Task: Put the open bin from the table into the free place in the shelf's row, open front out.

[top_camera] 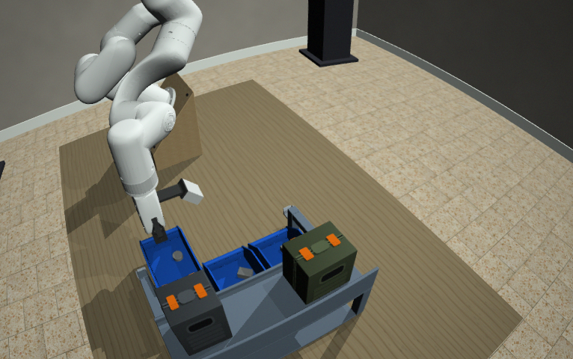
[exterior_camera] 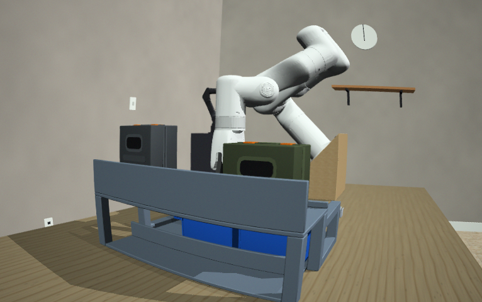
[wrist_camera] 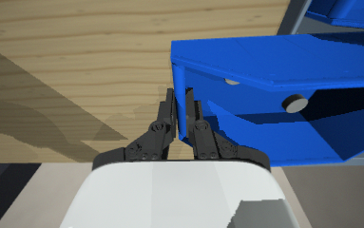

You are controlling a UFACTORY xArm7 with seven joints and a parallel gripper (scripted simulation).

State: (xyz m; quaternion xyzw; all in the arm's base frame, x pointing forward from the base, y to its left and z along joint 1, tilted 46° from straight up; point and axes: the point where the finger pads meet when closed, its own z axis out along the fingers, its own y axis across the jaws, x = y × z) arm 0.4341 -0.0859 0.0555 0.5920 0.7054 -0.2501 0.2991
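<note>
Between the gripper [wrist_camera: 183, 124] fingers, blue bin [wrist_camera: 274, 71] wall clamped, one finger inside, one outside

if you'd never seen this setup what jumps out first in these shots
Probably the white arm bending down over the wooden table, its gripper shut on the wall of a bright blue bin at the end of the grey shelf. A small grey part lies inside that bin, and two more blue bins stand beside it in the row. Next, the dark grey case and the green case, both with orange latches, on the shelf's top board.
</note>
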